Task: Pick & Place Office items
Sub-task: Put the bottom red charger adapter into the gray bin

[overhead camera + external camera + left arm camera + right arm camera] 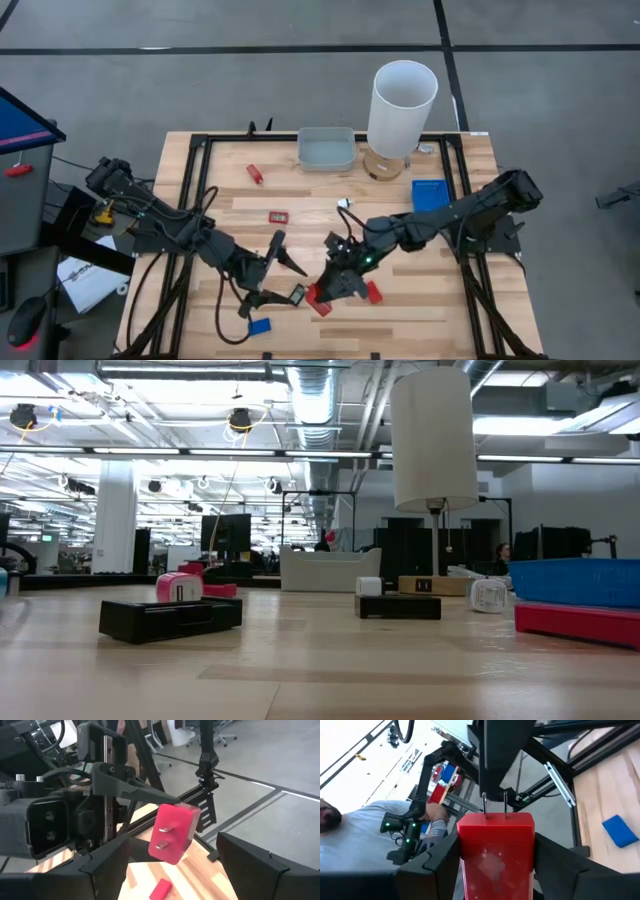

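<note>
Left gripper [283, 268] sits at about 7 o'clock of table centre, fingers spread wide, nothing between them; a small blue block [260, 325] lies just below it near the front edge. Right gripper [335, 283] at roughly 6 o'clock, clamped on a red plug adapter [496, 852] with two metal prongs, held raised and facing the left wrist camera. Further office items lie scattered: a red piece [256, 174] at 10 o'clock, a red framed rectangle [278, 215] nearer centre. Grey tray [326, 149] at 12 o'clock.

Risk: the adapter's faces look smooth, so it may slip or rotate during transfer. The grippers are close together; collision is possible.
</note>
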Motion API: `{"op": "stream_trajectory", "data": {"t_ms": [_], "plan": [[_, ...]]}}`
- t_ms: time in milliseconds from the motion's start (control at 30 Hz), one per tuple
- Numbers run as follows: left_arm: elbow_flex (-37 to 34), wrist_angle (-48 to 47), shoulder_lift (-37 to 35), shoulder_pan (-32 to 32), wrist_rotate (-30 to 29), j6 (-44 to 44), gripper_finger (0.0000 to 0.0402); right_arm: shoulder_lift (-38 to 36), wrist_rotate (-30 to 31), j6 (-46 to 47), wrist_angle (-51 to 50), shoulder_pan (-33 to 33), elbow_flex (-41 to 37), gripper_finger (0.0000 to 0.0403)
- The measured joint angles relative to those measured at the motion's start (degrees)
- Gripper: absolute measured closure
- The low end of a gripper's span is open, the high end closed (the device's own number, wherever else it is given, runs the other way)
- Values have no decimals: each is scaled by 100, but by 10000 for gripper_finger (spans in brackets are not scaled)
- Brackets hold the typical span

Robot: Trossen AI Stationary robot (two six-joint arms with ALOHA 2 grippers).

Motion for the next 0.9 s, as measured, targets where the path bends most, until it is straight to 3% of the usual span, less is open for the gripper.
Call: {"op": "stream_trajectory", "data": {"t_ms": [700,900], "plan": [[-9,516,195,193,262,-13,113,-4,191,-184,337,-230,2,198],[-9,514,186,295,277,-17,138,-4,206,-191,389,-278,1,199]]}}
